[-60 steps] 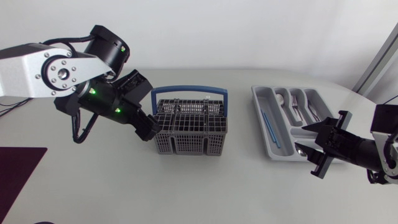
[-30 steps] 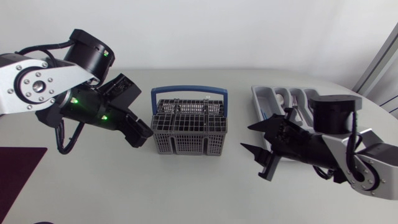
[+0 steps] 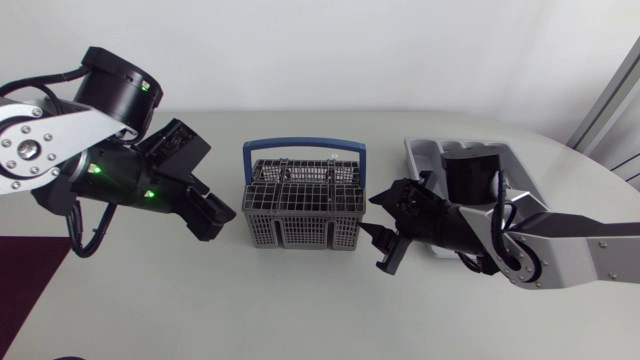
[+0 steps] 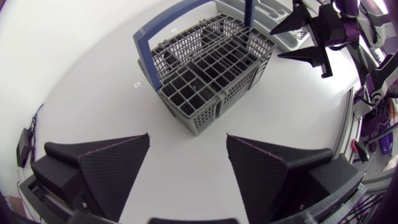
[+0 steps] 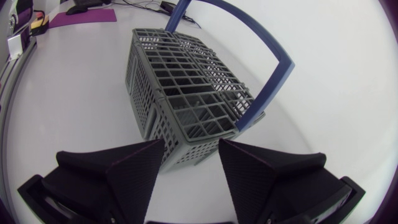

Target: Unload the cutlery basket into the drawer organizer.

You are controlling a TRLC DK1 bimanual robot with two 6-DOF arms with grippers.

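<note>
Cutlery basket [image 3: 305, 205]: stands upright on counter [image 3: 300, 305] between both end effectors, touching neither. Left end effector [image 3: 215, 222]: hovers near its left wall, fingers spread, empty. Right end effector [image 3: 378, 232]: hovers beside its right wall, released, drawer organizer [image 3: 422, 152] behind.

Bright, even light leaves only a faint, soft shadow around the basket [image 3: 305, 205].

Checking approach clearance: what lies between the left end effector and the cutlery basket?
Only bare table separates left end effector and basket, per left wrist view.
</note>
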